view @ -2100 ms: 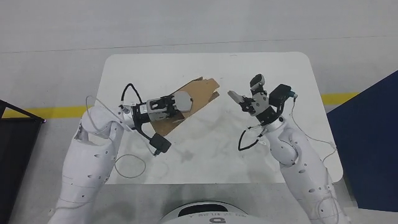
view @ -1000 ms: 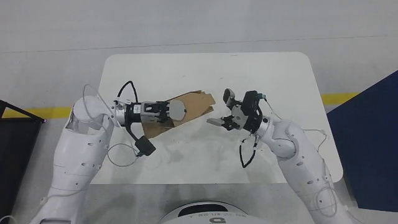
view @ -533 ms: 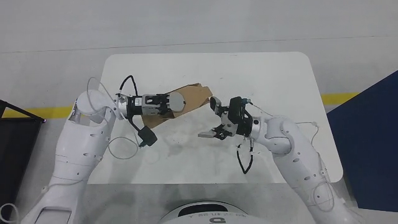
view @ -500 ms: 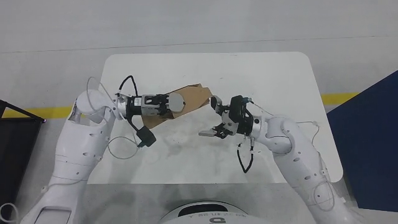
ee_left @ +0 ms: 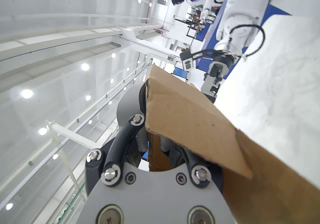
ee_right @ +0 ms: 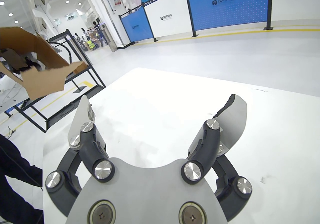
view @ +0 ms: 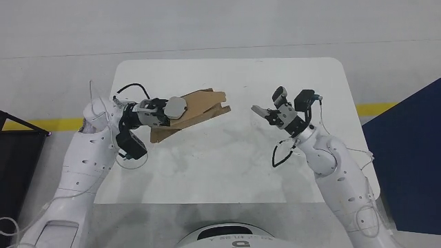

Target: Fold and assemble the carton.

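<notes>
The brown cardboard carton [view: 198, 106] is partly opened and held up off the white table [view: 227, 165], left of its middle. My left gripper [view: 172, 107] is shut on the carton's left end. In the left wrist view a carton [ee_left: 190, 120] panel lies between the fingers [ee_left: 130, 105] and hides the far one. My right gripper [view: 267, 107] stands open and holds nothing, to the right of the carton with a clear gap between them. From the right wrist, the gripper [ee_right: 160, 107] hangs over the table, and the carton [ee_right: 42, 72] hangs in the air farther off with its flaps spread.
The table's [ee_right: 180, 95] right half and front are bare. A black metal frame [ee_right: 80, 70] stands on the floor beyond the table edge. A yellow floor line [view: 48, 123] runs past both sides of the table.
My right gripper has drawn back to the right, away from the carton, and stays open. The left arm has swung the carton up and a little to the left, still gripping it.
</notes>
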